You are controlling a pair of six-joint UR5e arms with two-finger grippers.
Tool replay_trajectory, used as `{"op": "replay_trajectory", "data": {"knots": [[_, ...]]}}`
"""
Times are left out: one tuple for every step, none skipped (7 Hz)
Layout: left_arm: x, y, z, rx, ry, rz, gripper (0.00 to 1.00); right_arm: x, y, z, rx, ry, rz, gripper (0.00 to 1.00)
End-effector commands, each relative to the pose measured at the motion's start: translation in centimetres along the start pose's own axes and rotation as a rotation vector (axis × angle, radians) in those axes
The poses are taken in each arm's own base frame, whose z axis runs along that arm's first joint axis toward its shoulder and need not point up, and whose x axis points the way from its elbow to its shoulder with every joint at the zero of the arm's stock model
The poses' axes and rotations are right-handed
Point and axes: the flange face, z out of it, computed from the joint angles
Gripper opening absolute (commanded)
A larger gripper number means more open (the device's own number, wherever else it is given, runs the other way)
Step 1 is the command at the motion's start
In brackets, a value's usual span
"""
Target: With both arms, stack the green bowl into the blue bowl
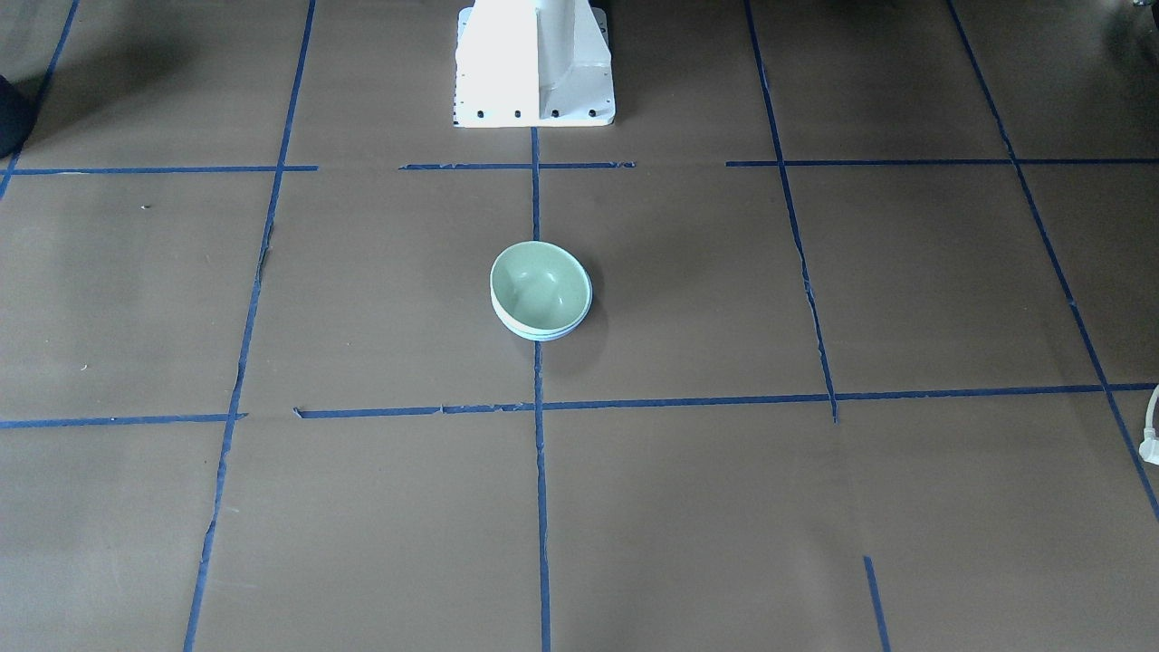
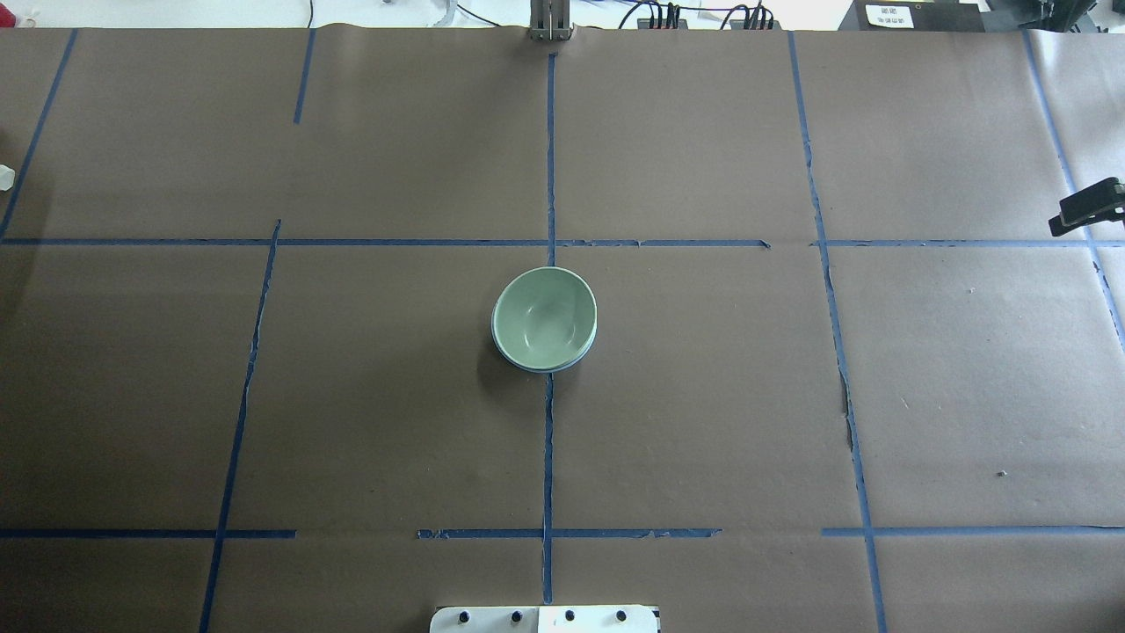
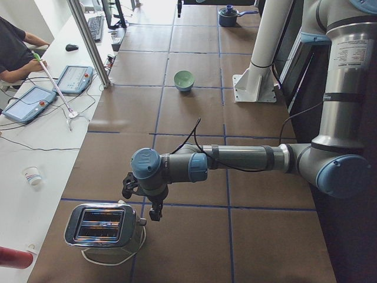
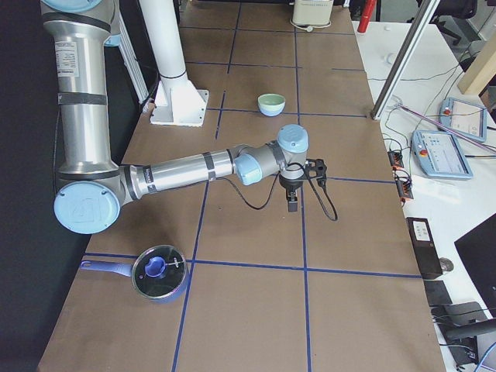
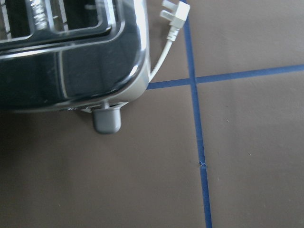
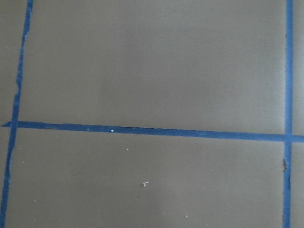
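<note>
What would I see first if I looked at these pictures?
The green bowl sits nested in the blue bowl, mid-table before the white pedestal. Toward the table's ends, the left arm hangs beside a shiny toaster and the right arm stretches near a lidded blue pot.

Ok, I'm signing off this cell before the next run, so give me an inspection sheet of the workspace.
Surface: brown paper with blue tape grid.
Job's things: green bowl nested in blue bowl, mid-table.
Clutter: toaster at one end, lidded saucepan at the other.
Grippers: left gripper beside toaster, right gripper over bare paper; both open.
Cables: toaster's white plug lead lying on paper.
Surroundings: operator, teach pendants alongside.
</note>
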Motion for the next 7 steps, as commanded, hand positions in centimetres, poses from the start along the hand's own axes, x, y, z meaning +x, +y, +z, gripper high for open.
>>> {"op": "replay_trajectory", "data": {"knots": [[0.0,0.0,-0.2,0.005,0.001,-0.079,1.00,5.6,-0.1,-1.3,0.020,0.029,0.032,1.00],[0.1,-0.1,-0.3,0.007,-0.001,-0.091,1.00,8.1,0.4,-1.5,0.013,0.030,-0.005,1.00],[0.4,-0.1,-0.6,0.014,-0.001,-0.089,1.00,12.0,0.8,-1.4,-0.006,-0.014,0.025,1.00],[0.4,-0.1,-0.6,0.014,-0.001,-0.088,1.00,14.9,1.3,-1.9,-0.015,-0.071,0.028,1.00],[0.4,-0.1,-0.6,0.013,-0.001,-0.089,1.00,16.1,2.1,-2.0,-0.019,-0.074,0.027,1.00],[0.4,-0.1,-0.6,0.014,-0.001,-0.086,1.00,17.0,2.9,-2.6,-0.019,-0.078,0.057,1.00],[0.3,-0.1,-0.5,0.012,-0.001,-0.087,1.00,15.8,3.1,-4.0,-0.046,-0.099,0.091,1.00]]}}
